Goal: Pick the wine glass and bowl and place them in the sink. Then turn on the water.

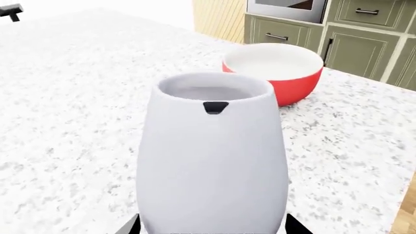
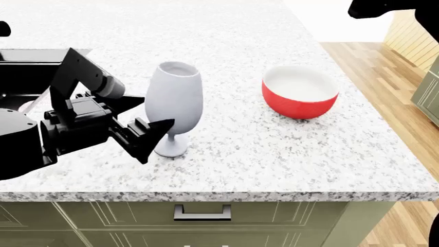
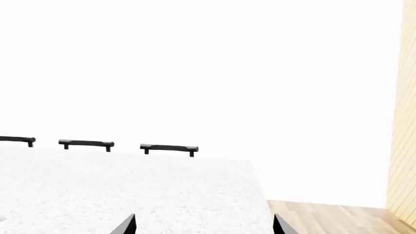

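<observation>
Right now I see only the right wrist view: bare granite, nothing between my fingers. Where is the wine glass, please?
Observer: The wine glass stands upright on the counter, between the left gripper fingers.
Operator: Do they hold it?
Observer: Contact is unclear; its foot rests on the granite.
Operator: And the bowl?
Observer: The bowl sits upright to the glass's right, apart from it.

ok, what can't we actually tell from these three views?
- Left gripper contact with the wine glass: head view shows jaws astride it, touch unclear.
- Glass stem and foot: cut off in the left wrist view.
- Sink: mostly hidden by the left arm; faucet unseen.
- Right gripper: only tips show.
</observation>
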Controlling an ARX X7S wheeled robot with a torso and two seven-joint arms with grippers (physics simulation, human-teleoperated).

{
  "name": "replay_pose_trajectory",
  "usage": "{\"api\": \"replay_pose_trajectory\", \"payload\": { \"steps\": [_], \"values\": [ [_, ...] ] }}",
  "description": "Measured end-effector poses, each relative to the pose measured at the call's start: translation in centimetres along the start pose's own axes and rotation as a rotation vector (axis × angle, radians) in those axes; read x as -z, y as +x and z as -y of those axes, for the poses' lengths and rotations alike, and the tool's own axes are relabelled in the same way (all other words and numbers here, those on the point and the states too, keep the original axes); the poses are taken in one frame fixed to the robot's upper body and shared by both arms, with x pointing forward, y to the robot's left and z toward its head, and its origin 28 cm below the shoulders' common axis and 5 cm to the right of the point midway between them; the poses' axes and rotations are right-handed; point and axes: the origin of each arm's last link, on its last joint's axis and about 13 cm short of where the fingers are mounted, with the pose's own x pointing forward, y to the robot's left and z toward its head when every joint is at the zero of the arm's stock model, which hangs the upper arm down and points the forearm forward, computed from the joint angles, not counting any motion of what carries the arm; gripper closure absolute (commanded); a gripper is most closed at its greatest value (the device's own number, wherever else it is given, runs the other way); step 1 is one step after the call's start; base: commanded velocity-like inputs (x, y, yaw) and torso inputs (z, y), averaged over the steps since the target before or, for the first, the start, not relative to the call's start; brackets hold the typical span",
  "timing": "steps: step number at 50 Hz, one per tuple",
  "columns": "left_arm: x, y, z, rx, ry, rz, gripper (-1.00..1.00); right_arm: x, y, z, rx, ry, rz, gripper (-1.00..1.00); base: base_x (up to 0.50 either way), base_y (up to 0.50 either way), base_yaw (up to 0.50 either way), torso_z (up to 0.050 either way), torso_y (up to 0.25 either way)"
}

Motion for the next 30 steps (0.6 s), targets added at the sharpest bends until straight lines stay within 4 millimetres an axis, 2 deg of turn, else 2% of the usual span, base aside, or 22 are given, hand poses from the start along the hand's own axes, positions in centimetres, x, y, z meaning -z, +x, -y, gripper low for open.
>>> {"api": "replay_pose_trajectory", "payload": {
  "steps": [21, 30],
  "values": [
    [-2.1, -0.9, 0.3, -0.028, 0.033, 0.072, 1.00, -0.4, 0.1, 0.0, 0.001, 0.001, 0.004, -1.00, 0.00, 0.00, 0.00, 0.000, 0.000],
    [-3.1, -0.5, 0.3, -0.033, 0.043, 0.124, 1.00, -0.2, 0.7, 0.4, 0.018, 0.063, -0.126, -1.00, 0.00, 0.00, 0.00, 0.000, 0.001]
  ]
}}
